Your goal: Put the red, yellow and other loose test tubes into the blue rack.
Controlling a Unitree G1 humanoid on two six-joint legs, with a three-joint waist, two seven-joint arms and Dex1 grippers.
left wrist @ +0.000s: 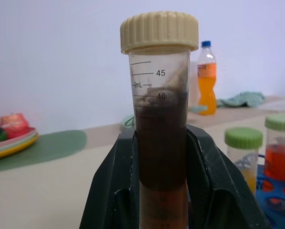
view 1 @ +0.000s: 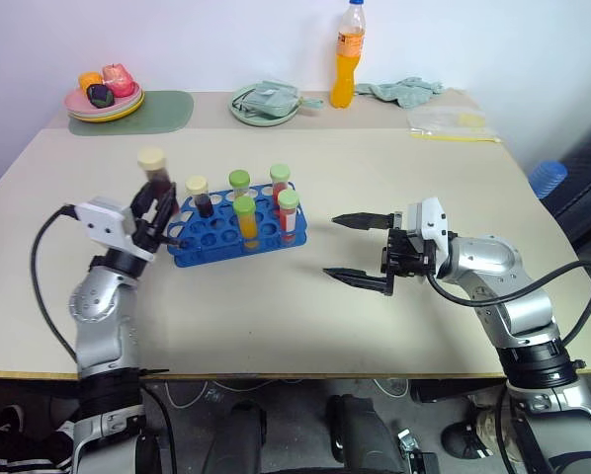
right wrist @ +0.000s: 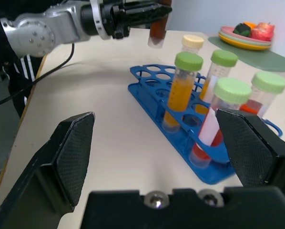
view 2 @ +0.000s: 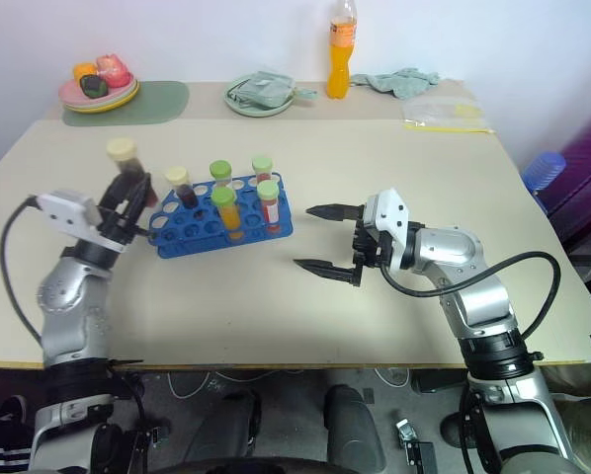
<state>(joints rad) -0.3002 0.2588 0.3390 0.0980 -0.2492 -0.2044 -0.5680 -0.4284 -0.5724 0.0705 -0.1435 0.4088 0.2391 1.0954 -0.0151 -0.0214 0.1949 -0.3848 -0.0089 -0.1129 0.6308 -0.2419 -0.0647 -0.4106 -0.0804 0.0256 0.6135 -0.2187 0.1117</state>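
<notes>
My left gripper (view 1: pixel 157 205) is shut on a loose test tube (view 1: pixel 154 173) with a cream cap and dark maroon liquid (left wrist: pixel 160 119). It holds the tube upright in the air, just off the left end of the blue rack (view 1: pixel 214 244). Several capped tubes stand in the rack, among them a yellow-orange one (view 1: pixel 245 223) and a red one (view 1: pixel 289 213), both with green caps, and a dark one with a cream cap (view 1: pixel 198 194). My right gripper (view 1: pixel 331 246) hangs open and empty to the right of the rack, its fingers pointing at the rack (right wrist: pixel 204 172).
Along the table's back edge are a tall orange drink bottle (view 1: pixel 348 54), a green plate with a cloth (view 1: pixel 264 105), stacked plates with toy fruit (view 1: pixel 105 99) on a green mat (view 1: pixel 162 112), a teal cloth (view 1: pixel 399 90) and a plastic bag (view 1: pixel 452 124).
</notes>
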